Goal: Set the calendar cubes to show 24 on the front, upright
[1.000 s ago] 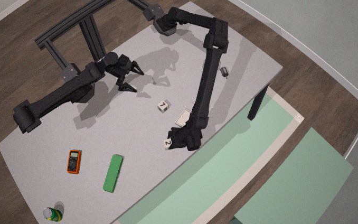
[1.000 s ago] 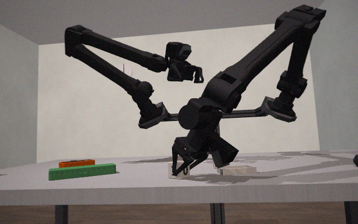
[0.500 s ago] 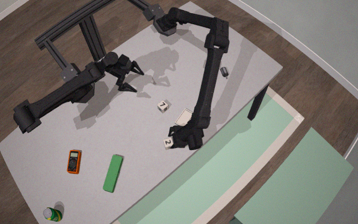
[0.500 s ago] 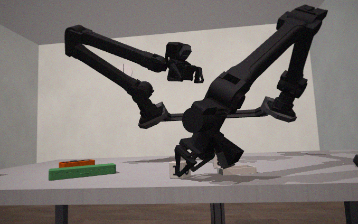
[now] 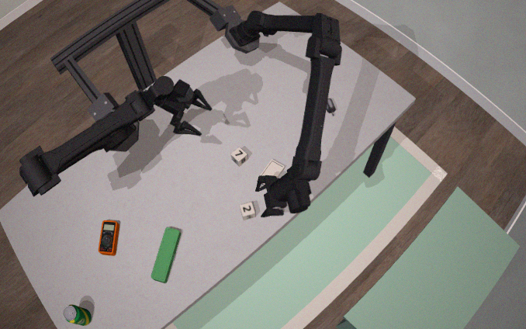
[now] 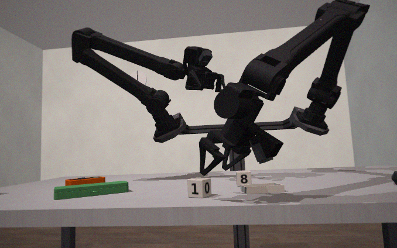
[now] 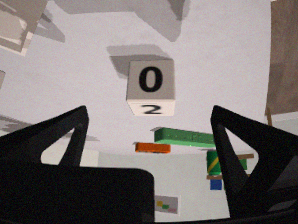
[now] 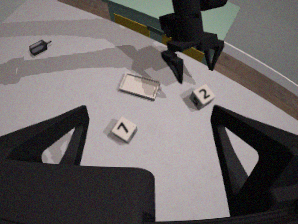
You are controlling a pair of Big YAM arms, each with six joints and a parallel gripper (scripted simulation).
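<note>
Calendar cube showing 2 on top (image 5: 247, 210) (image 6: 199, 188) (image 7: 151, 87) (image 8: 203, 95) sits on the table just beyond the fingertips of the left gripper (image 5: 272, 200) (image 6: 215, 171) (image 7: 149, 112) (image 8: 196, 76), which is wide open and holds nothing.

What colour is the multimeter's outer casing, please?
The casing of the multimeter is orange, best seen in the top view.

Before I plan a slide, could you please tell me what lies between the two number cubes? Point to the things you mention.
In the top view, only bare tabletop (image 5: 212, 179) lies straight between them.

Top looks down on the table; exterior faces it low.
</note>
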